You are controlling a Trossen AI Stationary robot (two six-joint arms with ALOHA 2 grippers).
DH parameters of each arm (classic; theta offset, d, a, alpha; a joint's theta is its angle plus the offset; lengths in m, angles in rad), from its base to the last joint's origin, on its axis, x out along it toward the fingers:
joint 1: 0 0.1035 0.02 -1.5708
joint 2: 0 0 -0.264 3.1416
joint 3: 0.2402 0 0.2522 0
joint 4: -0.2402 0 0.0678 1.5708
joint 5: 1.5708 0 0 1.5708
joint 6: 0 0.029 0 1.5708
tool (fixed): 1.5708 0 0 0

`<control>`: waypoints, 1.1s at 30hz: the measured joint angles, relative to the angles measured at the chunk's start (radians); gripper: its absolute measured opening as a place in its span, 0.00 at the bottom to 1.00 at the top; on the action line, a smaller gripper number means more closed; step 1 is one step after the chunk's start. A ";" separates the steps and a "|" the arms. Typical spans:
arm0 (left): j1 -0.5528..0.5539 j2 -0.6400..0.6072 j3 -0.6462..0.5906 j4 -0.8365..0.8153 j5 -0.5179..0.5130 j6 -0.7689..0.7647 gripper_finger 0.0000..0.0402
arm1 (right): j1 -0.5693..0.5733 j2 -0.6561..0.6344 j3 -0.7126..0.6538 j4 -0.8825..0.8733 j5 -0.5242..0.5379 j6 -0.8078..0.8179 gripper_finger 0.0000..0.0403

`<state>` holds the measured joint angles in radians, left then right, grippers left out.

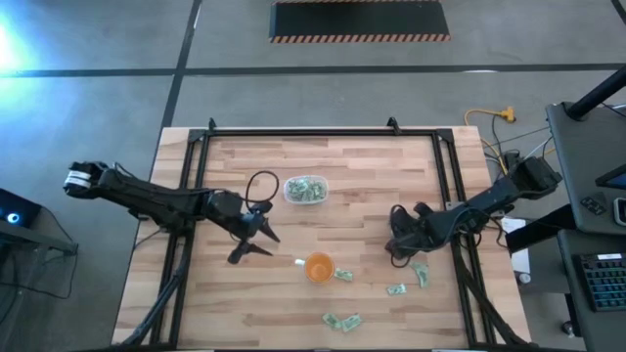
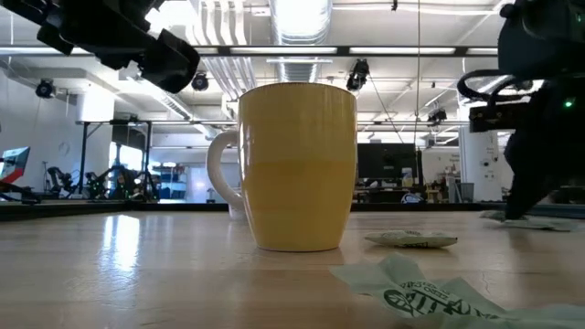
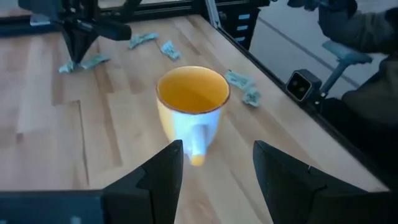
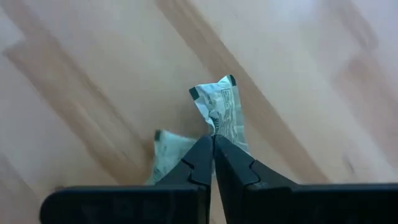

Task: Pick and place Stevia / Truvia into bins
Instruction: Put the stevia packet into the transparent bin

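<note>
- High view: pale green-and-white paper Stevia sachets [image 1: 342,320] lie scattered on the light wooden slat table [image 1: 323,186] near its front right; more fill the clear plastic tub [image 1: 305,190], which sits behind the orange ceramic mug [image 1: 318,267].
- Low view: a crumpled sachet lies in front of the mug; an open workshop lies behind.
- Left wrist view: left gripper [image 3: 214,163], jaws apart, faces the mug's handle.
- Right wrist view: right gripper [image 4: 213,147], jaws clamped on a creased sachet [image 4: 222,111] on the bare wood.

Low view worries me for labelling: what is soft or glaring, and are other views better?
Low view: the nearest sachet is out of focus, ceiling lights glare. High view: a bright flare at the left edge. Right wrist view: the pinched sachet stays legible, the wood around it blurred.
</note>
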<state>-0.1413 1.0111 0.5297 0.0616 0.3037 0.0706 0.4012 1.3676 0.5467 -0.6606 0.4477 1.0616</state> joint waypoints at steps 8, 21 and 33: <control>0.003 -0.050 0.015 0.000 -0.138 0.239 0.44 | 0.000 -0.052 0.080 0.011 0.092 -0.273 0.02; 0.004 -0.116 0.001 0.000 -0.841 0.441 0.44 | -0.139 -0.143 0.284 0.364 0.214 -1.044 0.02; 0.004 -0.083 -0.040 0.007 -0.845 0.214 0.44 | -0.554 0.076 0.509 0.438 -0.299 -1.316 0.02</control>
<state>-0.1371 0.9283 0.4898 0.0685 -0.5413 0.2845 -0.1527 1.4441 1.0556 -0.2223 0.1483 -0.2540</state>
